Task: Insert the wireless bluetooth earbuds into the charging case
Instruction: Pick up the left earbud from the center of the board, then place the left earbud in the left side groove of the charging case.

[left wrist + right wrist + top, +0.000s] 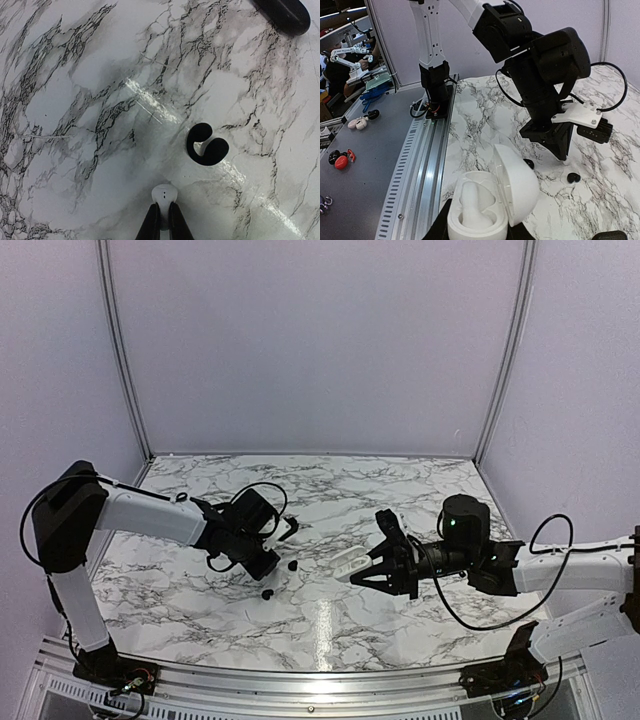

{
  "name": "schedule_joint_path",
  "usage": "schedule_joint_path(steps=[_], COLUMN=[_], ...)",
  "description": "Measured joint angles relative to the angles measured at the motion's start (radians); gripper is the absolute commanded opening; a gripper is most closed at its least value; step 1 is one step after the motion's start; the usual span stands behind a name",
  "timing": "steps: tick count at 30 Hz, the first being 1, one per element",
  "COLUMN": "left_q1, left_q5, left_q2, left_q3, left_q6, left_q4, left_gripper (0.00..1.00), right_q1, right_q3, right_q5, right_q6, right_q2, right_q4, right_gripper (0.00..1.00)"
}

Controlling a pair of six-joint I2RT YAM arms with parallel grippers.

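Though near black earbud (206,146), left end effector (161,222) tight on white earbud (164,193); right (362,567), case (485,205).

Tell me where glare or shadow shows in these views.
Left wrist view: bright diagonal glare streak crosses the marble table past the black C-shaped piece, soft shadow above the small white piece. Top view: pale reflection near the front edge. Right wrist view: white case evenly lit.

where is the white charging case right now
Right of centre in the top view, the white case sits in the right gripper, lid open.
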Motion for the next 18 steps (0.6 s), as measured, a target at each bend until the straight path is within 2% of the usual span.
schedule_joint_path(steps=[7, 13, 18], left_q1=[0.000, -0.025, -0.158], left_q5=[-0.014, -0.003, 0.036], left_q2=[-0.076, -0.376, -0.624], left_q3=[-0.029, -0.119, -0.158], left_q6=[0.000, 0.007, 0.037], left_q4=[-0.024, -0.005, 0.026], left_gripper=[0.00, 0.00, 0.00], right_q1=[0.000, 0.016, 0.063], right_q3=[0.000, 0.003, 0.046], right_q5=[-0.001, -0.002, -0.005], right_q6=[0.000, -0.007, -0.026], right_q2=[0.000, 0.000, 0.035], right_q4=[0.000, -0.007, -0.020], right_gripper=[0.00, 0.00, 0.00])
